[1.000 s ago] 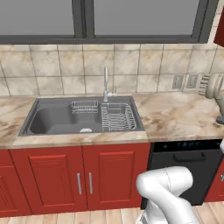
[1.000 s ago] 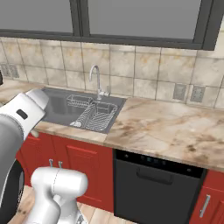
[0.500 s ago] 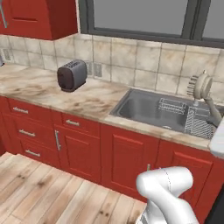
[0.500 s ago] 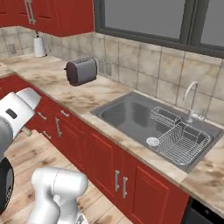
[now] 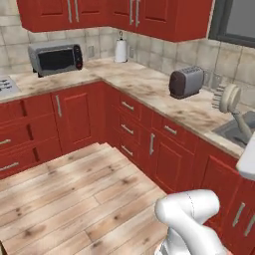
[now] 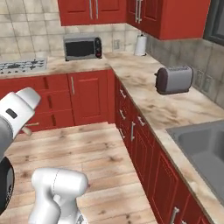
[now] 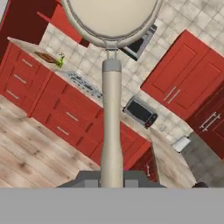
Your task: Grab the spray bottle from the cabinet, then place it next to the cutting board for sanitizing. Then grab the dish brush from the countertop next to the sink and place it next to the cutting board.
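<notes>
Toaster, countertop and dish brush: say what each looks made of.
Toaster: dark grey metal by its look, smooth with a soft sheen; could be plastic.
Countertop: polished stone or a stone-look slab, beige marbled with brown patches.
Dish brush: likely plastic, pale beige, smooth and matte along the handle; light wood can't be ruled out. Its short bristles show in the left base view.

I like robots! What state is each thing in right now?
Slim pale beige dish brush: gripped in claw.
Small green spray bottle: standing beside flat reddish-brown wooden cutting board.
Red wooden wall cabinets: the one above the cutting board open, the others shut.
Silver-black microwave: door shut.
</notes>
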Motion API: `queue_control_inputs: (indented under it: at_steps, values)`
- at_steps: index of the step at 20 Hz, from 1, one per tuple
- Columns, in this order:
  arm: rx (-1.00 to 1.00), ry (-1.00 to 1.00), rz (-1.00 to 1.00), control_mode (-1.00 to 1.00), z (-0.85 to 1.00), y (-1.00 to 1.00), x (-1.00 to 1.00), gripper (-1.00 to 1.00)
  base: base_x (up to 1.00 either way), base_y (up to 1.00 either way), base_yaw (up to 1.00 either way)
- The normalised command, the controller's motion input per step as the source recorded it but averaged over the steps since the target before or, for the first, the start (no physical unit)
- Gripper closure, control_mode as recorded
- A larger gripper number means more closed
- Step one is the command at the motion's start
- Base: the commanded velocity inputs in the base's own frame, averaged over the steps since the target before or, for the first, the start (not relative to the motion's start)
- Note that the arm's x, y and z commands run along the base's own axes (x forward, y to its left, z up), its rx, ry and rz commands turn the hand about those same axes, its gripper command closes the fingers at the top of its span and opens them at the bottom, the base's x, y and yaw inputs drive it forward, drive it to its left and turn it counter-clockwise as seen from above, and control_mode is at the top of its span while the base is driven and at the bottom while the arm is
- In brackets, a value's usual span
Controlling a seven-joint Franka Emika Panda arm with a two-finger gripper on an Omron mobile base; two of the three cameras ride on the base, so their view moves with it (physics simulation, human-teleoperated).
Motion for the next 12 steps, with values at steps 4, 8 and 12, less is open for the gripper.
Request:
queue_control_inputs:
  at_steps: [4,8,12]
  values:
    - [0.0,0.0,0.0,1.0,0.0,0.0,0.0,1.0,0.0,0.33,0.88]
    - [0.0,0.0,0.0,1.0,0.0,0.0,0.0,1.0,0.18,0.04,0.91]
    - [0.0,0.0,0.0,1.0,0.0,0.0,0.0,1.0,0.95,-0.24,0.73]
